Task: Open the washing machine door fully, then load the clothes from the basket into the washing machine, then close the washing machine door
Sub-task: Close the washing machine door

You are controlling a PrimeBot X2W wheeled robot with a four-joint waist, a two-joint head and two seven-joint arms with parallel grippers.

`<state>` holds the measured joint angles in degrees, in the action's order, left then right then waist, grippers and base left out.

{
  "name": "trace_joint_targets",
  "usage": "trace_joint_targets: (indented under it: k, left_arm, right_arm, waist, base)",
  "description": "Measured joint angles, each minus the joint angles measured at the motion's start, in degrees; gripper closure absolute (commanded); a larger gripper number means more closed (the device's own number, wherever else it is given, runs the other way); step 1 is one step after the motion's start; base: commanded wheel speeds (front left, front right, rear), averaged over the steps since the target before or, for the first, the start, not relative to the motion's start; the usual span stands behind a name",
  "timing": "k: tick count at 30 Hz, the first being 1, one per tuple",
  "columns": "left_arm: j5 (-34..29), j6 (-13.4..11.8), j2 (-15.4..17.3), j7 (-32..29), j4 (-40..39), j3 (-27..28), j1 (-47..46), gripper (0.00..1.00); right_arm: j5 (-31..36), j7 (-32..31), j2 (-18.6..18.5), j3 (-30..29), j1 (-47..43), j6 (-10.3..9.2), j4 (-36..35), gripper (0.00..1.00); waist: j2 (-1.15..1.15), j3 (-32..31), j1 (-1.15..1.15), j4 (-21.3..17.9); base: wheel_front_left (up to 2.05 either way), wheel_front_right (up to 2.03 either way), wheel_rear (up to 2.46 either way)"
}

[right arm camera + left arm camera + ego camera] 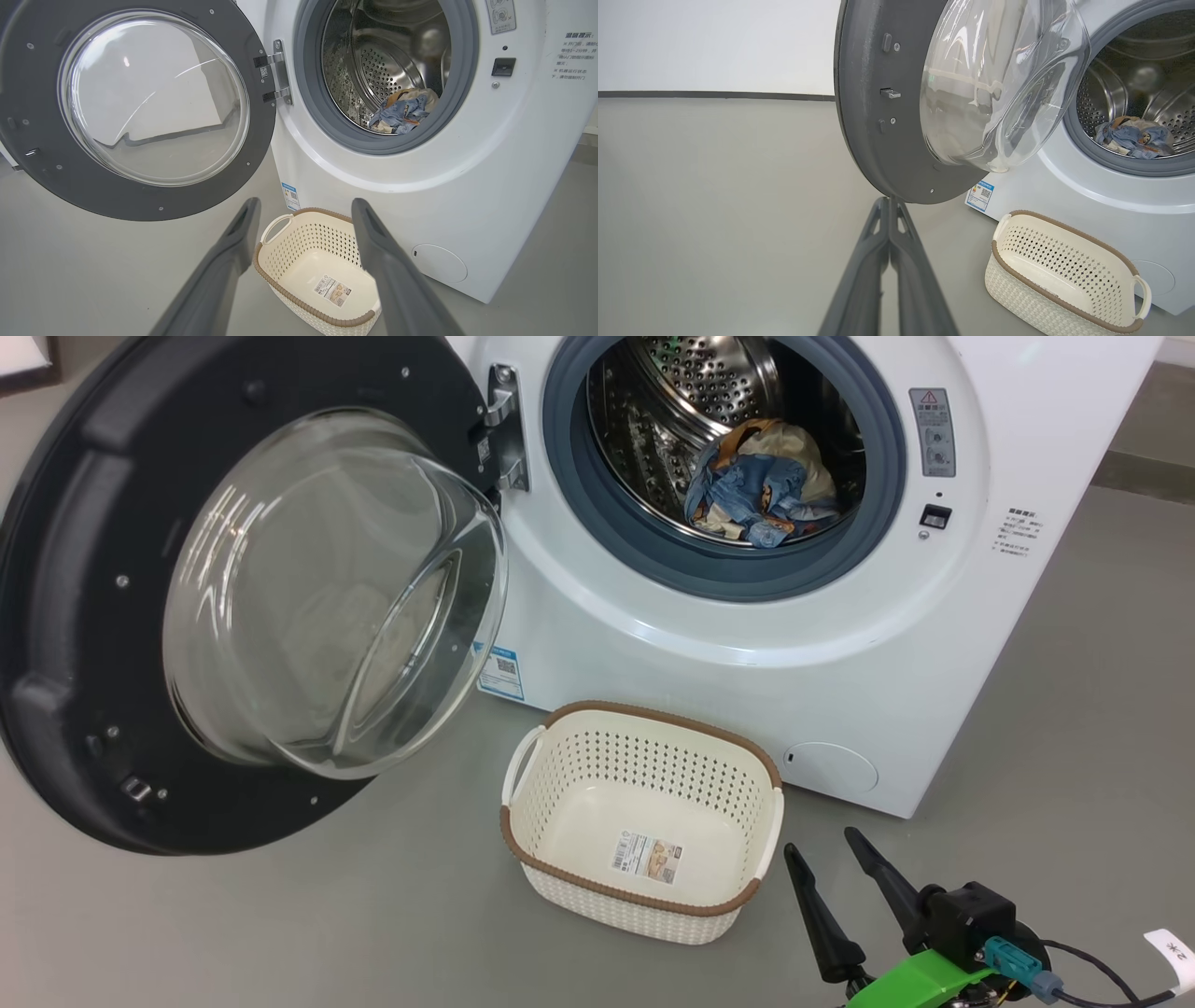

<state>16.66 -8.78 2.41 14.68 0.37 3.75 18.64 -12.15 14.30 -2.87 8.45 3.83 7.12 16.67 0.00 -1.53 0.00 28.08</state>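
One basket (644, 770) sits by the washing machine (747, 700). Our left gripper (889, 205), pinched shut, points right at the rim of the open washing machine door (864, 116); our right gripper (822, 840) gapes wide near the basket.

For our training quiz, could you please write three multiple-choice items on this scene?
1. The clothes lie: A in the basket; B in the drum; C over the washing machine door.
2. The basket's rim is: A brown; B red; C green.
3. The washing machine door is: A shut; B wide open; C removed.
Key: B, heaped in the drum; A, brown band on cream wall; B, swung aside on its hinge.
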Motion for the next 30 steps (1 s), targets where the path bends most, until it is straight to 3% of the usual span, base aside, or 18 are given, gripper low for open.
trace_joint_targets:
  k: [6,13,20,30]
  left_arm:
    - [2.49,1.14,0.0,0.0,-0.93,2.31,-0.2,1.0]
    - [4.92,4.24,-0.1,0.0,-1.02,8.22,-2.86,1.0]
    - [7.09,9.36,-0.24,0.0,-0.07,15.08,-7.92,1.0]
    - [10.25,13.99,3.79,0.01,6.36,20.18,-18.11,1.0]
  right_arm:
    - [0.0,0.0,-0.01,-0.14,-0.01,0.0,-0.03,0.0]
    - [0.0,0.0,-0.01,-0.36,-0.02,0.0,-0.19,0.0]
    - [-0.01,0.0,-0.01,-0.31,-0.04,0.0,-0.31,0.0]
    - [-0.01,0.0,-0.02,-0.38,-0.38,0.0,-0.54,0.0]
  waist:
    - [0.0,0.39,0.0,0.05]
    - [0.0,0.6,0.0,0.02]
    - [0.0,0.69,0.0,-0.14]
    - [0.0,0.99,0.0,-0.34]
  base:
    - [0.0,0.0,0.0]
    - [0.0,0.0,0.0]
    - [0.0,0.0,0.0]
    - [0.0,0.0,0.0]
